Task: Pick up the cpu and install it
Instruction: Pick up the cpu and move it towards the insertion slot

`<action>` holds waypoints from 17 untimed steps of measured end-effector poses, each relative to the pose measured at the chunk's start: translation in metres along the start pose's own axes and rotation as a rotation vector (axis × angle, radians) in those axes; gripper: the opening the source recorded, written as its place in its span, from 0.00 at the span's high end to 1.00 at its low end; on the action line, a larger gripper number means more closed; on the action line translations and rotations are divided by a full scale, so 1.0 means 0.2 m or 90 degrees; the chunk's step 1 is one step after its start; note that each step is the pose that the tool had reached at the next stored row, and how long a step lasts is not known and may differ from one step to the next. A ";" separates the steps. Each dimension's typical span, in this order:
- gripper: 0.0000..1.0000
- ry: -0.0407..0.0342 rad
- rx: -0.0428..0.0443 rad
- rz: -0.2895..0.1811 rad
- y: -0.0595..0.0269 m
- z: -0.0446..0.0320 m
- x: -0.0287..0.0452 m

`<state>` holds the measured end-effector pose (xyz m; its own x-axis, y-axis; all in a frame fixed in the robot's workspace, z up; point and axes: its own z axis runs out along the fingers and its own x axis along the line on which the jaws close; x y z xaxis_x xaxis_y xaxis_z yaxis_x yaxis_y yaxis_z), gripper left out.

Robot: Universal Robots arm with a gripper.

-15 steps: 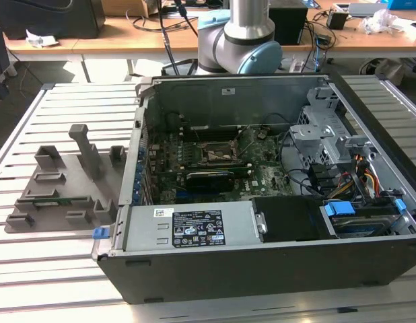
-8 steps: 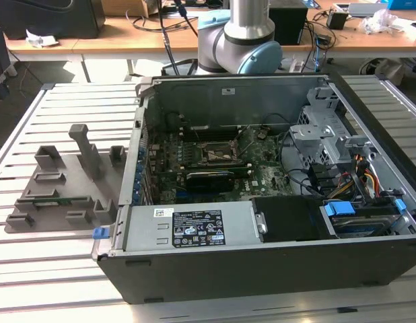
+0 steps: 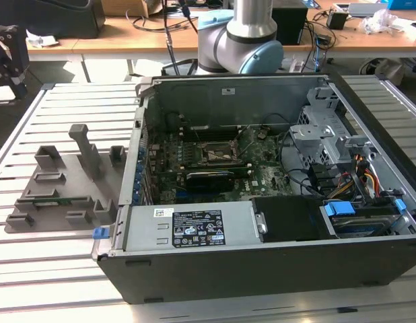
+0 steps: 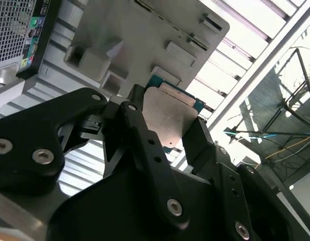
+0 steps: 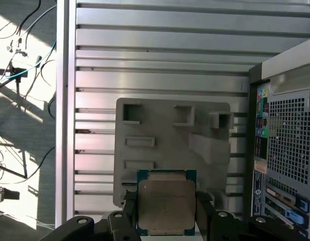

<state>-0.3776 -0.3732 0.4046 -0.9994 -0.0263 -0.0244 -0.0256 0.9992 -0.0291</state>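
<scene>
Grey moulded tray (image 5: 170,135) lies below the pincer (image 5: 166,213), flat on the slatted metal table (image 5: 160,60). Computer case (image 5: 288,130) stands just beside the tray, off to one side of the pincer. In the exterior view the case lies open — motherboard (image 3: 268,176) and power supply (image 3: 188,227) exposed.

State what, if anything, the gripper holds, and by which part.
The gripper holds the thin square cpu with a silver-grey metal top, clamped by two opposite side edges.
</scene>
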 end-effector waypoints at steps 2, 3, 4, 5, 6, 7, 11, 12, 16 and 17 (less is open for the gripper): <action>0.45 -0.0001 -0.0001 0.000 -0.002 0.003 -0.092; 0.45 -0.0002 -0.0001 0.000 -0.003 0.004 -0.125; 0.45 0.0000 0.0000 0.000 -0.004 0.004 -0.154; 0.45 -0.0001 -0.0001 0.000 -0.005 0.005 -0.183; 0.45 -0.0002 -0.0001 0.000 -0.005 0.006 -0.213; 0.45 -0.0001 -0.0001 0.000 -0.006 0.006 -0.228; 0.45 -0.0001 -0.0001 0.000 -0.008 0.008 -0.320; 0.45 0.0000 0.0000 0.000 -0.009 0.009 -0.345; 0.45 -0.0001 -0.0001 0.000 -0.010 0.011 -0.400; 0.45 -0.0001 -0.0001 0.000 -0.011 0.011 -0.416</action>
<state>-0.2943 -0.3731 0.4045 -0.9994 -0.0262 -0.0245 -0.0255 0.9993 -0.0290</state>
